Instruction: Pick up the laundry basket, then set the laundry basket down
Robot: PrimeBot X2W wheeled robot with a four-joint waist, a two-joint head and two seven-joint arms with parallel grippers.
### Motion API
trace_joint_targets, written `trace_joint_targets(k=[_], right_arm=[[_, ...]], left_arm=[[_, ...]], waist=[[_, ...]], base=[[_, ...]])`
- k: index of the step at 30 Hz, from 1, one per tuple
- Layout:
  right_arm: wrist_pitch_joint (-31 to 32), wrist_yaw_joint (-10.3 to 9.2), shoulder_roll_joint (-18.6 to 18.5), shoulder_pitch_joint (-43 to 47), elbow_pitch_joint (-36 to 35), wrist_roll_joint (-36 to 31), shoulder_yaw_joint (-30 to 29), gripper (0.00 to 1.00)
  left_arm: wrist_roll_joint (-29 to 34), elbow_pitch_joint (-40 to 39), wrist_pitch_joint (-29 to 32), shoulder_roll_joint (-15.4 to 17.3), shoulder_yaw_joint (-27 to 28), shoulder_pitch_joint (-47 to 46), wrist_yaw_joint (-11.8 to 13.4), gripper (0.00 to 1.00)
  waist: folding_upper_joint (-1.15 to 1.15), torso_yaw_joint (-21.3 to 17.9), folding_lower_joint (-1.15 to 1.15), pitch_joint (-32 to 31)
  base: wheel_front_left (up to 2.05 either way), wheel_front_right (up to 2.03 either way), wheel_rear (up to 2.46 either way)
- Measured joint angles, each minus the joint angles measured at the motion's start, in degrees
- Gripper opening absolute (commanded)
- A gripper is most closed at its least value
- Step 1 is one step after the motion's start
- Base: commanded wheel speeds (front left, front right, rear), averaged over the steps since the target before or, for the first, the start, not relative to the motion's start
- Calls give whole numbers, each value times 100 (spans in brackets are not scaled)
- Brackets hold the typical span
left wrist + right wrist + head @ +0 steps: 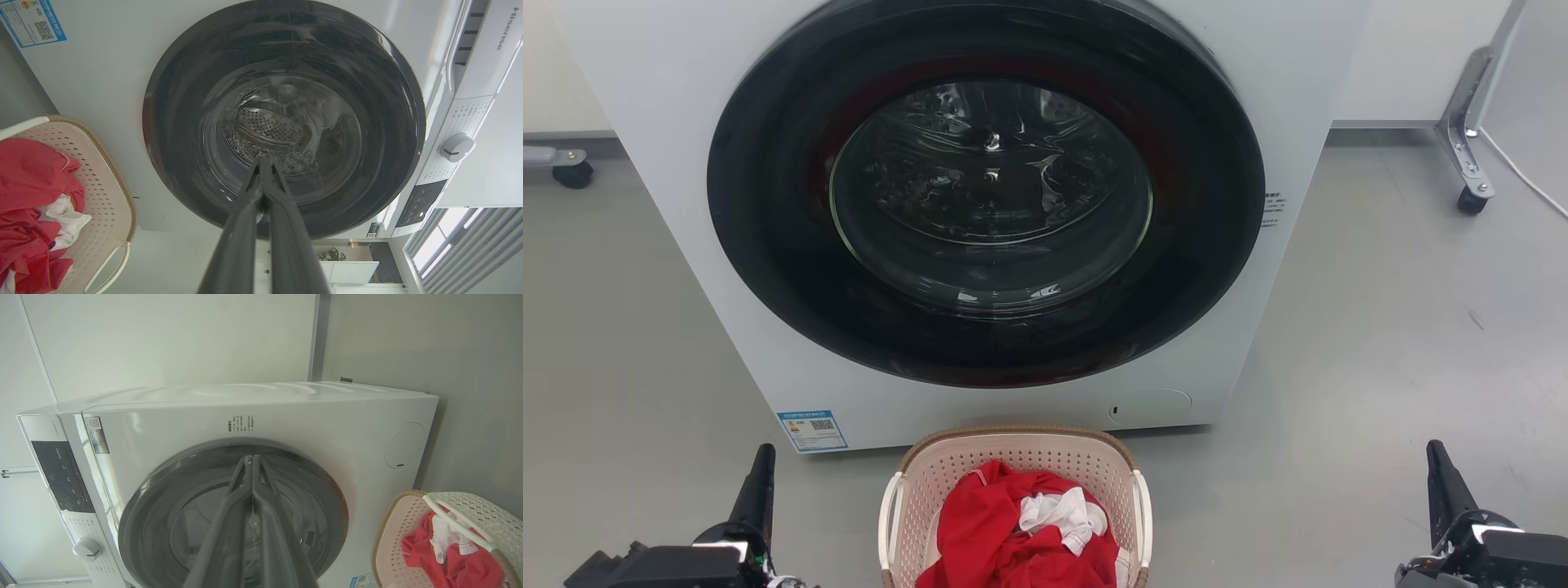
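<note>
to your left, the left gripper (pixel 758 486) sits low, fingers pressed together on nothing, well apart from the basket. in the centre, the laundry basket (pixel 1013 459) stands on the floor (pixel 1380 327) just in front of the washing machine (pixel 670 212), holding red and white clothes (pixel 1005 531). to your right, the right gripper (pixel 1444 482) is likewise closed and empty. risks: pinching one white handle (pixel 888 506) alone would likely tip the load, and lifting forward could knock the door (pixel 988 196). readable: "hisense" (pixel 504 28) on the machine. a blue label (pixel 811 429) carries a qr code, its text too small.
</note>
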Motion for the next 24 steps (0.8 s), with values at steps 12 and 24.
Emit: trace_joint_targets(k=[12,24], right_arm=[[0,0,0,0,-1,0,0,0],[0,0,0,0,-1,0,0,0]], left_arm=[[0,-1,0,0,-1,0,0,0],[0,-1,0,0,-1,0,0,0]], waist=[[0,0,0,0],[0,0,0,1]], base=[[0,0,0],[0,0,0]])
